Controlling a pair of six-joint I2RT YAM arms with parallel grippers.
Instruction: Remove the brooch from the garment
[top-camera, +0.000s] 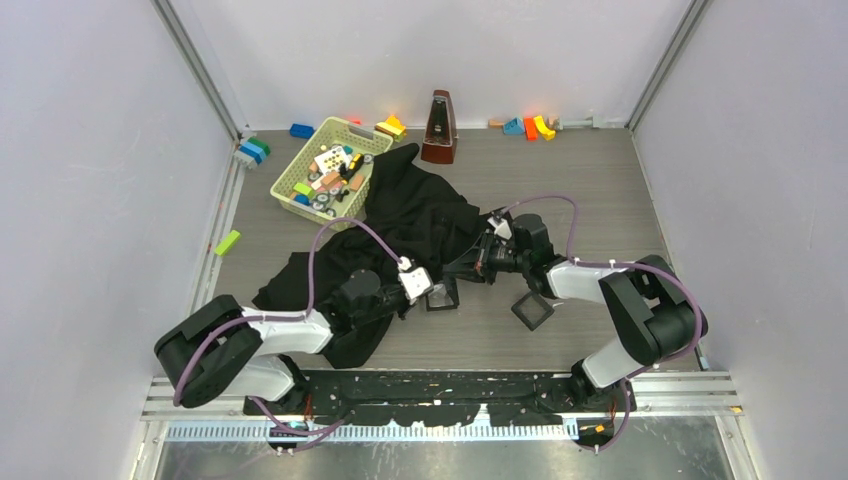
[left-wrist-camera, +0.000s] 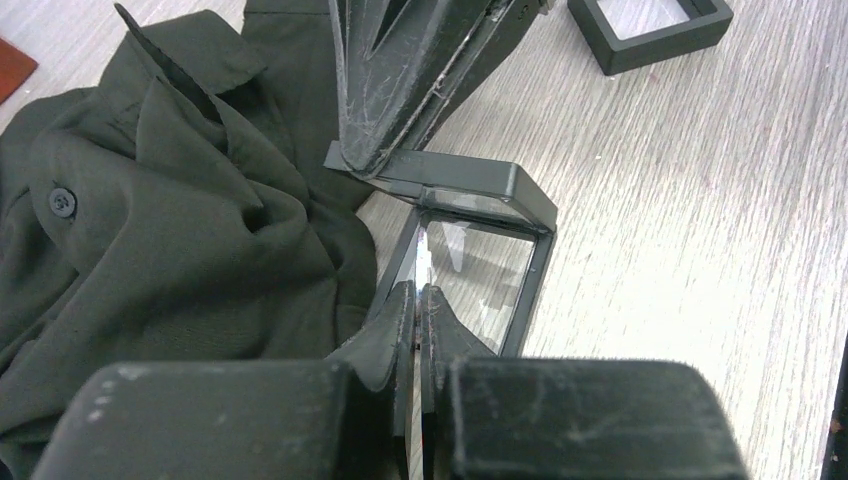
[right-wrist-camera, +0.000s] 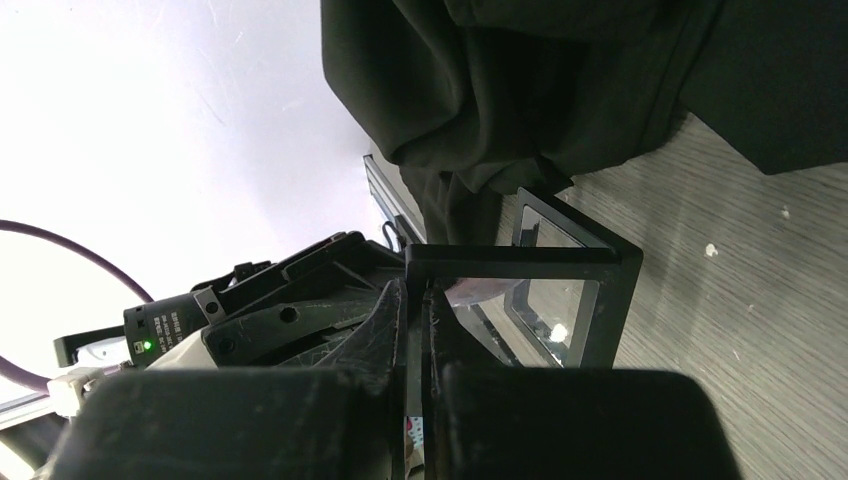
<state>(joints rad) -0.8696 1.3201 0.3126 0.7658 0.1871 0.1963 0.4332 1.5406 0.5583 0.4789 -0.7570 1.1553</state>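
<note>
L gripper (left-wrist-camera: 418, 300) is at the clear window of the black frame case (left-wrist-camera: 520, 190), jaws nearly together. R gripper (right-wrist-camera: 418, 300) is clamping its raised lid. Brooch (right-wrist-camera: 480, 291) is poss. showing as a pinkish blur inside the case, just beside the garment (left-wrist-camera: 180, 250).

The right claw (left-wrist-camera: 418, 293) pinches a black frame (left-wrist-camera: 480, 178) lying beside the dark garment (left-wrist-camera: 180, 250).

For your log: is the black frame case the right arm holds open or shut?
Open: the black frame case shows two halves angled apart.
</note>
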